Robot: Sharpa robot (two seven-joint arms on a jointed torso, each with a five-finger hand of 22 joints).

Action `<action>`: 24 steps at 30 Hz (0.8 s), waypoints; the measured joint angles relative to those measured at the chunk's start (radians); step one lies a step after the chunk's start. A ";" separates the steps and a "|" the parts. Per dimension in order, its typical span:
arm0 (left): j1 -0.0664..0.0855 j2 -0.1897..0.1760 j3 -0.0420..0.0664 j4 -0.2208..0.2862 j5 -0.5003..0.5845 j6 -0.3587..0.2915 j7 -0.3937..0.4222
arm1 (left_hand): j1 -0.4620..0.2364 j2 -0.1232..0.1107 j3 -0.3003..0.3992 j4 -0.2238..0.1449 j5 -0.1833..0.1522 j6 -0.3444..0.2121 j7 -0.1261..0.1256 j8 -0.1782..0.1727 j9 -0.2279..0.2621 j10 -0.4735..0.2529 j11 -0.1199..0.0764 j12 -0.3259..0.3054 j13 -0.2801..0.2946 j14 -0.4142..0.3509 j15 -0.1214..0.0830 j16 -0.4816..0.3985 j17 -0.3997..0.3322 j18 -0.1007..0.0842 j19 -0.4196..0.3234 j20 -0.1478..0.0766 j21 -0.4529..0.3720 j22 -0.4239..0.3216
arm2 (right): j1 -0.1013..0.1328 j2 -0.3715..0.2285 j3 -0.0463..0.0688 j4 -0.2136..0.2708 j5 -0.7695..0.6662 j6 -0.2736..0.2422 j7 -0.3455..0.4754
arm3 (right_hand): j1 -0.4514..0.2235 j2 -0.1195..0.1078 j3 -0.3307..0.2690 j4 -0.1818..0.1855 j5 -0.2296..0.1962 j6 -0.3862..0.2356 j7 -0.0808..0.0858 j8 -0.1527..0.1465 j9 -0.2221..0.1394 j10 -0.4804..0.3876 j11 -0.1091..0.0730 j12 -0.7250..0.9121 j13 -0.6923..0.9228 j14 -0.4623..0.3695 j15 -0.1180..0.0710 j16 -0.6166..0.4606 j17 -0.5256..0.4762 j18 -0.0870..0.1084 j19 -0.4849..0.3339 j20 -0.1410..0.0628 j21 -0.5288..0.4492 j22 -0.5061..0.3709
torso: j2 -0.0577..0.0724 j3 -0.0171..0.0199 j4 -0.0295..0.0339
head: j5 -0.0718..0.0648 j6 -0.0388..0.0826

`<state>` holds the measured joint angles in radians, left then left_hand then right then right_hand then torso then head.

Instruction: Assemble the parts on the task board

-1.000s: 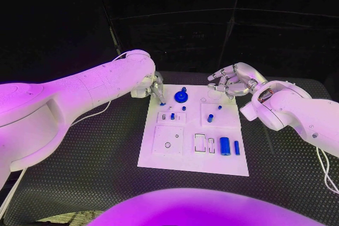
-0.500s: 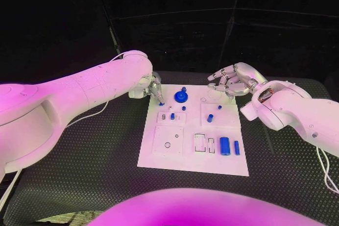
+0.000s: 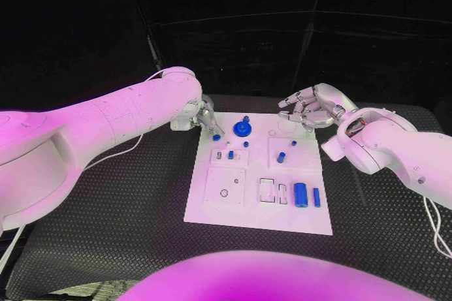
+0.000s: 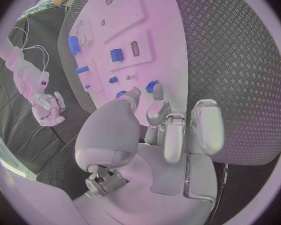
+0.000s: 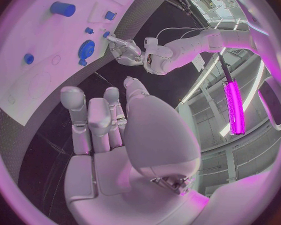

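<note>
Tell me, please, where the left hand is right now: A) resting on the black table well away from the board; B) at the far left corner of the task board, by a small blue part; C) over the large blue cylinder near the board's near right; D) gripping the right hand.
B: in the head view the left hand sits at the task board's far left corner, its fingertips next to a small blue part.
</note>
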<state>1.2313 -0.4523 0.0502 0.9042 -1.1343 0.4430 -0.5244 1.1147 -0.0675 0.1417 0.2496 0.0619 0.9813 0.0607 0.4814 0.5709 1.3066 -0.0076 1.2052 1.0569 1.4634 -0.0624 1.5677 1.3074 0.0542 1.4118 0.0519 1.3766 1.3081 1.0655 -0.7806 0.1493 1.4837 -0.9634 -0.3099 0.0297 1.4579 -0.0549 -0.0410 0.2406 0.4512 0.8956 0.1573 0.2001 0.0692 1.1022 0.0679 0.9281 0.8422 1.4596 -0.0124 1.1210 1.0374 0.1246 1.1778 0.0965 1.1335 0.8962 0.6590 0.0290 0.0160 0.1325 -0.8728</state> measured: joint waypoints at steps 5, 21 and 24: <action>0.000 0.010 0.000 -0.012 0.000 0.001 -0.002 | -0.007 0.007 -0.047 0.035 0.000 0.000 0.000 0.004 0.000 0.003 -0.003 0.004 0.001 0.000 0.000 0.000 0.000 0.000 0.003 -0.003 0.000 0.000 | 0.000 0.000 0.000 0.000 0.000 0.000 0.000 | 0.000 0.000 0.002 0.002 0.000 0.000 0.000 0.000 0.000 0.000 0.000 0.000 0.001 0.000 0.000 0.000 0.001 0.000 0.000 0.000 0.000 0.000 | 0.000 0.0001 -0.0007 | 0.001 0.000; 0.000 0.050 -0.002 -0.055 -0.011 0.022 -0.010 | -0.036 0.036 -0.108 0.040 0.000 0.004 -0.004 0.008 0.000 0.003 -0.003 0.011 0.009 0.000 0.000 0.000 0.000 0.000 0.009 -0.002 0.000 0.000 | 0.000 0.002 0.000 -0.002 0.000 0.000 -0.001 | 0.000 0.000 0.002 0.002 0.000 0.000 0.000 0.000 0.000 0.000 0.000 0.000 0.001 0.000 0.000 0.000 0.001 0.000 0.000 0.000 0.000 0.000 | 0.001 -0.0002 -0.0019 | 0.000 0.000; 0.000 0.053 -0.003 -0.059 -0.013 0.029 -0.012 | -0.036 0.036 -0.117 0.040 0.000 0.007 -0.007 0.015 0.000 0.012 -0.005 0.016 0.013 0.000 0.000 0.000 0.000 0.000 0.011 -0.004 0.005 0.000 | 0.000 0.003 0.000 -0.003 0.000 0.000 -0.001 | 0.000 0.000 0.002 0.002 0.000 0.000 0.000 0.000 0.000 0.000 0.000 0.000 0.001 0.000 0.000 0.000 0.001 0.000 0.000 0.000 0.000 0.000 | 0.001 -0.0002 -0.0019 | 0.000 0.000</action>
<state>1.2310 -0.3991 0.0477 0.8456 -1.1471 0.4718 -0.5361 1.0783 -0.0311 0.0251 0.2895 0.0619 0.9884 0.0535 0.4961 0.5709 1.3187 -0.0128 1.2209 1.0701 1.4634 -0.0624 1.5677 1.3073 0.0543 1.4232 0.0477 1.3817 1.3078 1.0655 -0.7780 0.1493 1.4806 -0.9633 -0.3094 0.0290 1.4579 -0.0549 -0.0390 0.2426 0.4512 0.8956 0.1574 0.2001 0.0692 1.1022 0.0679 0.9281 0.8429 1.4596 -0.0124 1.1210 1.0380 0.1245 1.1778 0.0965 1.1335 0.8963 0.6598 0.0289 0.0141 0.1324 -0.8728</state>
